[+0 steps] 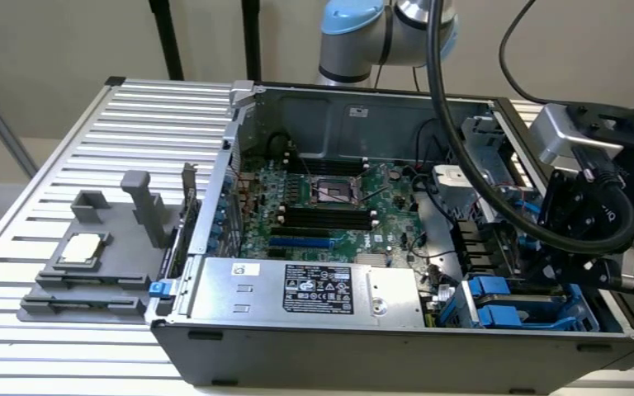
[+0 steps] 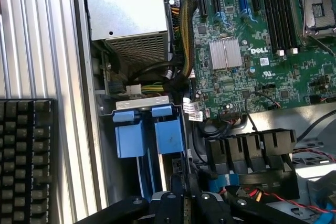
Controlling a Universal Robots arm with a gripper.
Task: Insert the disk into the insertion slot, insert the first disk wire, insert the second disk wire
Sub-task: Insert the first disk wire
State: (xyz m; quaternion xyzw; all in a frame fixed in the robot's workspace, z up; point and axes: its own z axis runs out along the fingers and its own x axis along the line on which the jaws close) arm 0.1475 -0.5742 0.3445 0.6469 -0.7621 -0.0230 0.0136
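Blue insertion slot (image 2: pixel 129 135) lies just beyond the fingers (image 2: pixel 168 205); these seem closed.

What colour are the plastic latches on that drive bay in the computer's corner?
Bright blue. The insertion slot latches show best in the wrist view.

the arm (image 1: pixel 352 37) stands behind the computer case (image 1: pixel 405 351). its wrist (image 1: pixel 568 132) leans over the case's near corner on the exterior view's right, and the gripper (image 1: pixel 565 268) points down into that corner.
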